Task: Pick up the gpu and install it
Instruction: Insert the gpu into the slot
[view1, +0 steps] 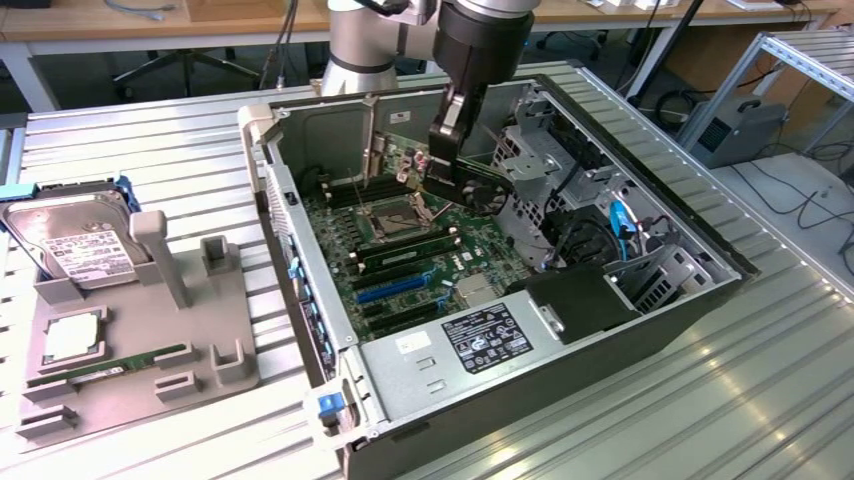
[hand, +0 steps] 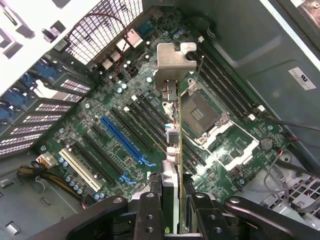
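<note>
Gripper with fingers clamped on the gpu, card held edge-on over the motherboard, inside the open computer case

The gpu, a short green card with a black cooler and silver end bracket, hangs on edge, clamped in the gripper, above the motherboard beside the CPU socket, unseated

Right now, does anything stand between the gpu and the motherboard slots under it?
Nothing visible does. The claw holds the gpu above the motherboard, and the blue slot lies uncovered.
</note>
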